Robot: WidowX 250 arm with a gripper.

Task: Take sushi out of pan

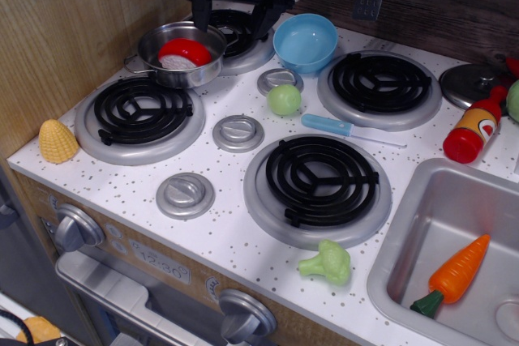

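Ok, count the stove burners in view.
4: front-left, front-centre, back-right, and a back-left one partly hidden behind the pan and gripper.

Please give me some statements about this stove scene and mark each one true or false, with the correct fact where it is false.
1. The sushi lies inside the pan. True.
2. The gripper is shut on the sushi. False: its fingers stand apart, above and behind the pan, and hold nothing.
3. The carrot lies in the sink. True.
4. The blue bowl holds the green ball. False: the ball sits on the stovetop in front of the bowl.
5. The corn lies at the left edge of the stovetop. True.
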